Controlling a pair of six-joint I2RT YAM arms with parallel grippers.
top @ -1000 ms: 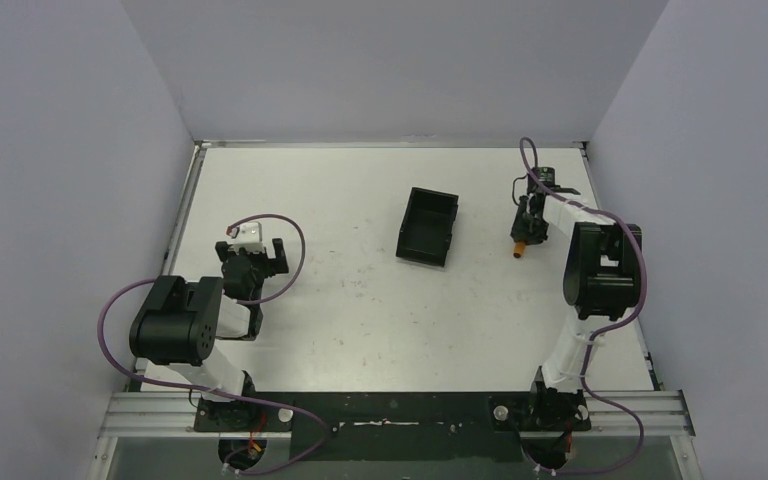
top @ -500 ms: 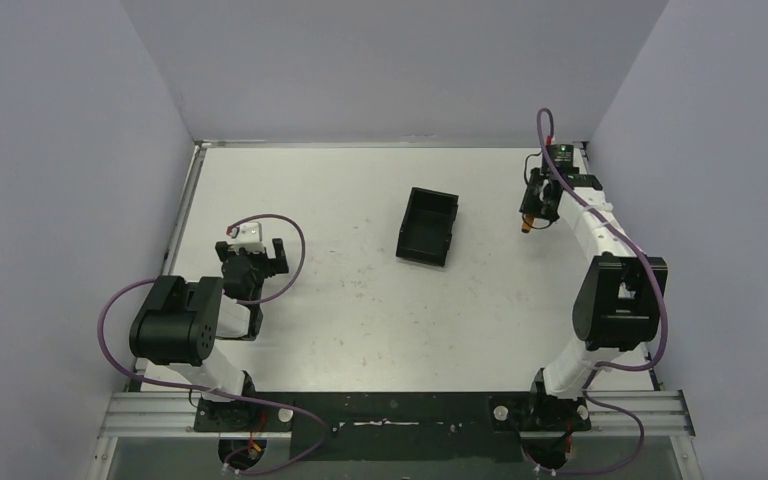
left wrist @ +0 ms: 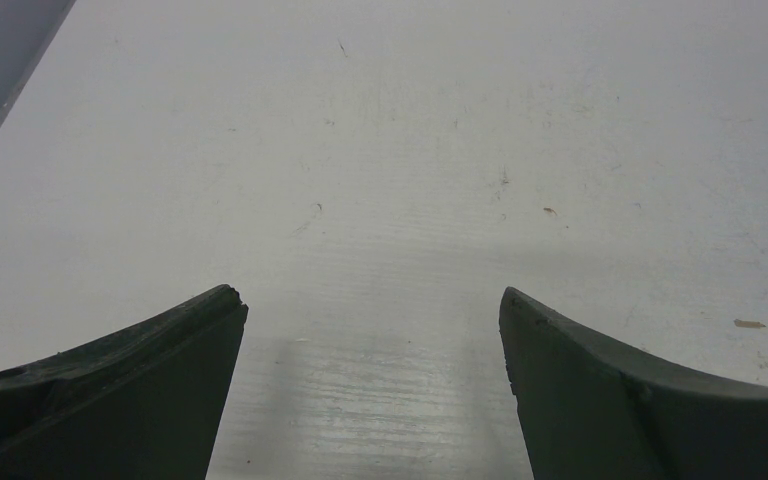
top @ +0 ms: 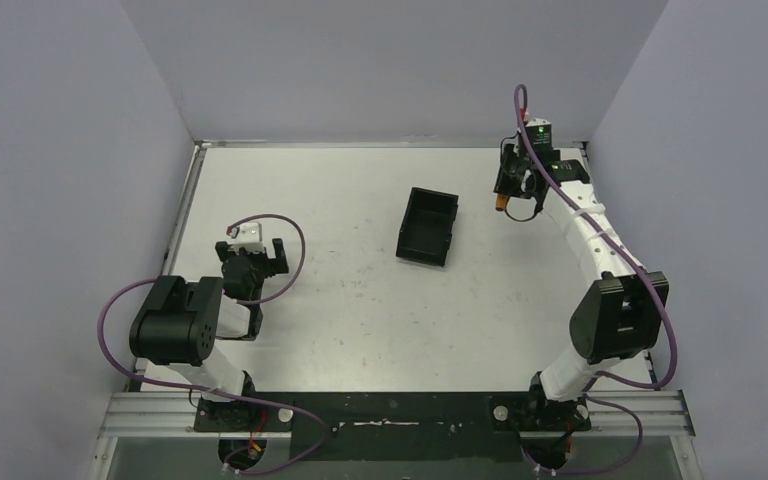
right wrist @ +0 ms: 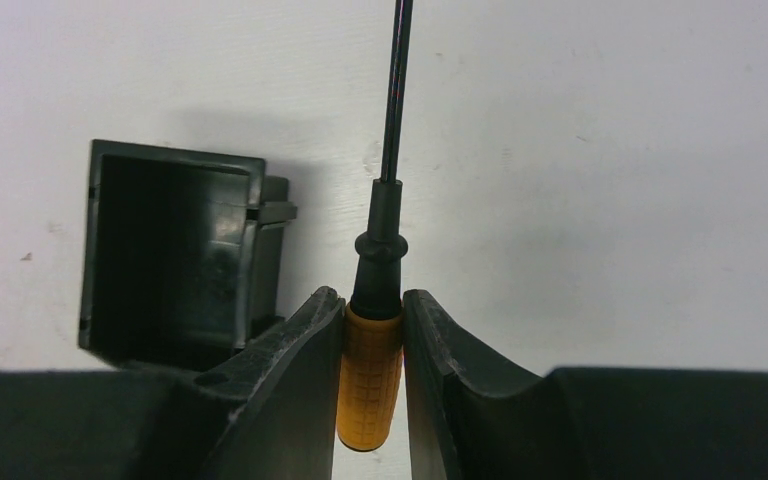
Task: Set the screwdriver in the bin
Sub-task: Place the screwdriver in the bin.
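The screwdriver point(right wrist: 370, 375) has a short orange handle and a thin dark shaft point(right wrist: 396, 90). My right gripper point(right wrist: 372, 298) is shut on the handle and holds it above the table, shaft pointing away from the wrist. From above, the right gripper point(top: 510, 188) hangs at the far right with the orange handle point(top: 501, 204) showing below it. The black open-top bin point(top: 428, 228) sits mid-table, to the left of that gripper. In the right wrist view the bin point(right wrist: 160, 250) lies left of the jaws, apart from them, with nothing in it. My left gripper point(left wrist: 370, 296) is open over bare table.
The left arm point(top: 175, 330) rests folded at the near left, its gripper point(top: 252, 258) low over the white tabletop point(top: 360, 290). Grey walls enclose the table on three sides. The right arm reaches far along the right edge.
The right arm has stretched out, carrying the screwdriver up, farther away and leftward toward the bin. The left arm has not moved.
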